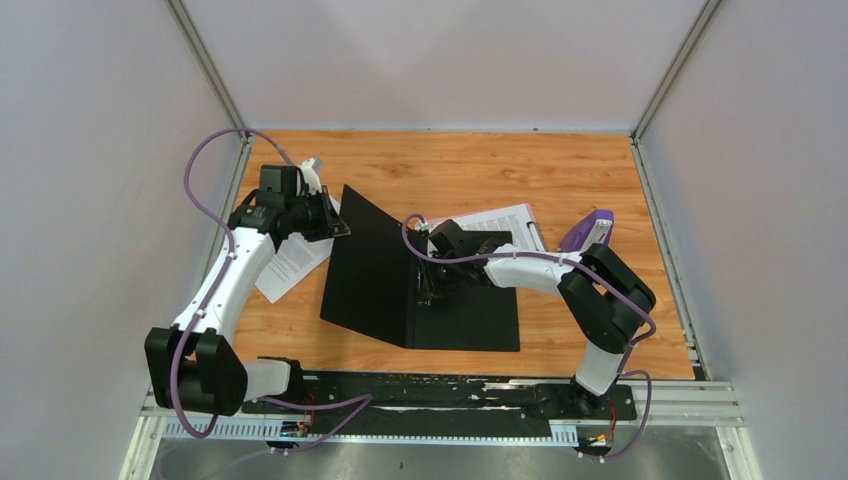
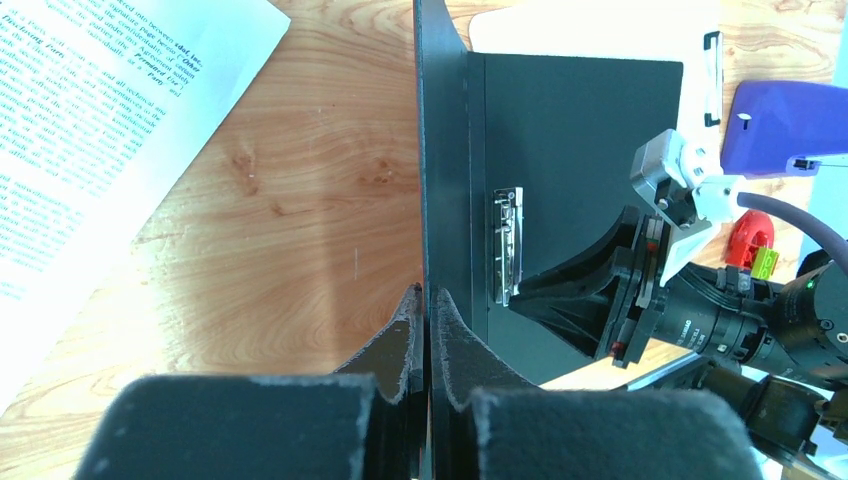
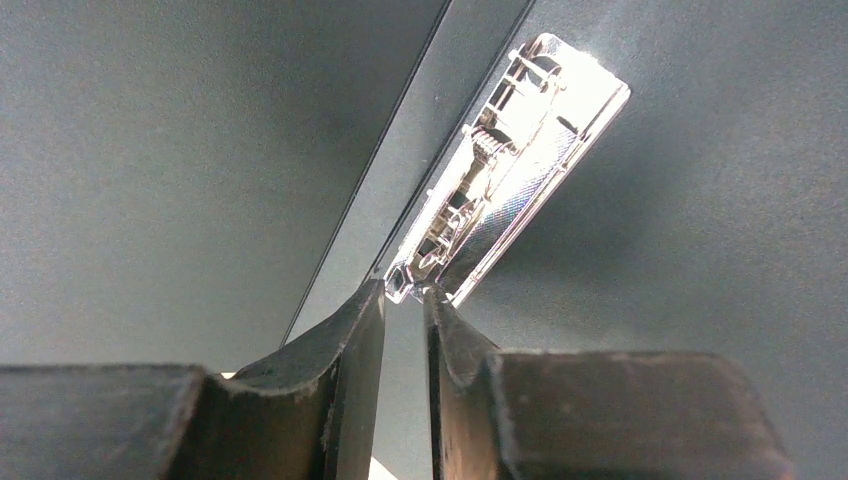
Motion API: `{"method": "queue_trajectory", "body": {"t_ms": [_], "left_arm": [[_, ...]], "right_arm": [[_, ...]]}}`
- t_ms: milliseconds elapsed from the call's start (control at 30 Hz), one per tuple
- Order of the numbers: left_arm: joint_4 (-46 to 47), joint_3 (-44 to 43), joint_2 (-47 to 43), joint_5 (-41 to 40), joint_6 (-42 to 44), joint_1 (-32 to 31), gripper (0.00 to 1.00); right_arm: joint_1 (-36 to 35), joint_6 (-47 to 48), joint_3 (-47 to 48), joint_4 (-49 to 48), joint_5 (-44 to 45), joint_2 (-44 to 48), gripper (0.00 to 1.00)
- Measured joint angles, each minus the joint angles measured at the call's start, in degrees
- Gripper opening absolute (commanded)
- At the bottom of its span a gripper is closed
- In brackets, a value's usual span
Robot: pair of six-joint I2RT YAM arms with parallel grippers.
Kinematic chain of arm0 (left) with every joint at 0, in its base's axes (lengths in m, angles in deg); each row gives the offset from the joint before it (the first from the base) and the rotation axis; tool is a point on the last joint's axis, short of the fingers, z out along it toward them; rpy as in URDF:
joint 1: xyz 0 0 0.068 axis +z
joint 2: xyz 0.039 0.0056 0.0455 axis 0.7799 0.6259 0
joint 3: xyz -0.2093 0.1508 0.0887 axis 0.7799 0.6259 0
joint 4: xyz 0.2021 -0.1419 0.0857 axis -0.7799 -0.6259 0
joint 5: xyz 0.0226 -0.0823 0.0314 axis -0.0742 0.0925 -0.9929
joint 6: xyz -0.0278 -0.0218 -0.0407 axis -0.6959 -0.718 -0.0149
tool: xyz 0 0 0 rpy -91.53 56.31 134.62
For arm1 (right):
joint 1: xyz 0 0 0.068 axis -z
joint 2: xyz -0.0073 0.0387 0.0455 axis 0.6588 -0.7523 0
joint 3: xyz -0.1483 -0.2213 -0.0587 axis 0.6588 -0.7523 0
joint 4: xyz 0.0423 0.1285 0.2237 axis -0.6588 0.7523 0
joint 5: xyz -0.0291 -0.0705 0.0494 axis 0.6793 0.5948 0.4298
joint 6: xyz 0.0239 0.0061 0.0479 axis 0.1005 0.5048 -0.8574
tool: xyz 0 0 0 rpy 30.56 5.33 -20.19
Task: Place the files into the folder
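Note:
The folder [image 1: 470,320] lies open, black inside, with its left cover [image 1: 368,268] lifted off the table. My left gripper [image 1: 336,224] is shut on that cover's top edge [image 2: 427,300]. My right gripper [image 1: 428,284] is down on the flat right half beside the spine. Its jaws stand almost together, and the near end of the folder's metal clip [image 3: 505,170] is at the tips [image 3: 405,292], not yet gripped. One printed file sheet [image 1: 290,262] lies on the wood left of the folder, partly under the left arm. Another printed sheet [image 1: 505,222] lies behind the folder.
A purple object [image 1: 590,232] stands at the back right, close to the right arm's elbow. The rear sheet has a clip at its right edge [image 1: 536,236]. Grey walls close in the wooden table [image 1: 450,165] on three sides.

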Motion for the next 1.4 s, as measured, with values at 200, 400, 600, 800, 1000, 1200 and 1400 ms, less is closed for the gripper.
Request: {"method": "queue_trajectory", "body": {"t_ms": [200,400,600,800,1000,1200,1400], "left_arm": [[0.1,0.4,-0.4,-0.3,0.0,0.0,0.0],[0.3,0.9,-0.8,-0.7,0.0,0.0,0.0],[0.5,1.3,-1.1,-1.1,-0.2,0.0,0.0],[0.5,1.3,-1.2,-1.1,-0.2,0.0,0.0],[0.0,1.2,-1.2,-2.2,1.2,0.0,0.0],[-2.2,-0.6,0.0,-3.7,4.0,-0.3,0.0],[-2.7,-0.9,0.5,-4.6,5.4,-0.5,0.0]], "right_arm": [[-0.2,-0.8,0.0,-0.3,0.0,-0.6,0.2],[-0.2,-2.3,0.0,-1.5,0.0,-1.0,0.19],[-0.3,-3.3,0.0,-2.2,0.2,-1.6,0.17],[-0.7,-3.4,0.0,-1.9,2.0,-1.7,0.14],[-1.6,-3.3,-0.3,-1.7,5.7,-1.6,0.1],[-2.7,-3.2,-2.0,-3.5,9.1,-0.6,0.08],[-2.9,-3.1,-2.4,-4.2,12.8,0.0,0.08]]}}
